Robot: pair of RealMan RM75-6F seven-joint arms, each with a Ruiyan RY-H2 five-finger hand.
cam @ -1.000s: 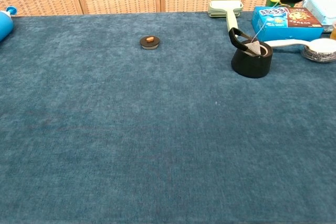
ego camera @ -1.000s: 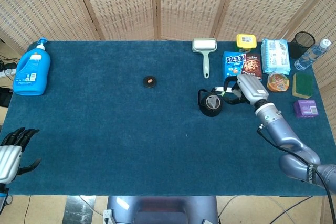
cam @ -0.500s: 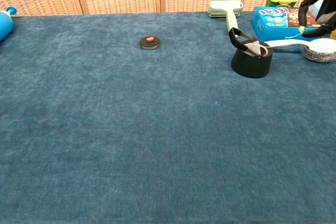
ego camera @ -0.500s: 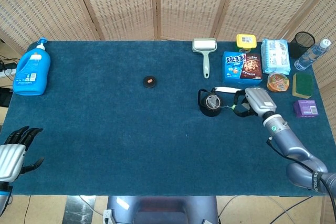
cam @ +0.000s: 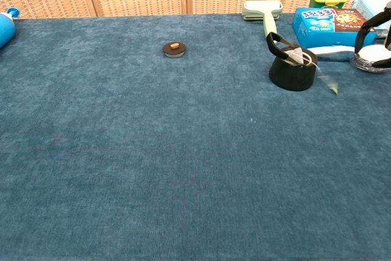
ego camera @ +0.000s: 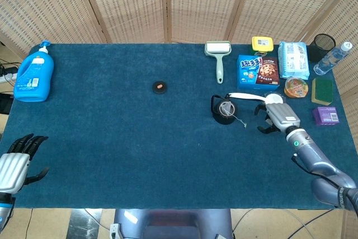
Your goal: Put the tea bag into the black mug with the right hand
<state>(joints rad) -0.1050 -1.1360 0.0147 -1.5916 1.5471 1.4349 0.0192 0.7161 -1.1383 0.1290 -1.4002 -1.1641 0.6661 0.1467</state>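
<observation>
Your tea bag (cam: 295, 57) sits in the mouth of the black mug (cam: 293, 72), propped against the rim, with its string trailing over the side to a small tag (cam: 333, 90) on the blue table (ego camera: 140, 138) just beside the mug. The chest view shows the pale bag itself clearly; from the head view you only get a light patch inside the mug (ego camera: 225, 110) and the thin string running toward your right hand (ego camera: 274, 116).

That right hand hovers to the right of the mug, apart from it, fingers spread and curved downward with nothing between them. The chest view catches only a few dark fingertips (cam: 366, 29) at its right edge. Your left hand (ego camera: 17, 163) appears only in the head view, at the lower left with its fingers over the table, apart and empty.

One mug, one tea bag, one small round lid (ego camera: 160, 87) (alone mid-table, seen in both views). The head view alone shows the whole back right cluster: one lint roller (ego camera: 218, 54), one blue snack box (ego camera: 257, 71), one yellow container (ego camera: 262, 43), one wipes pack (ego camera: 293, 59), one water bottle (ego camera: 332, 57), and one blue detergent bottle (ego camera: 34, 74) far left.
</observation>
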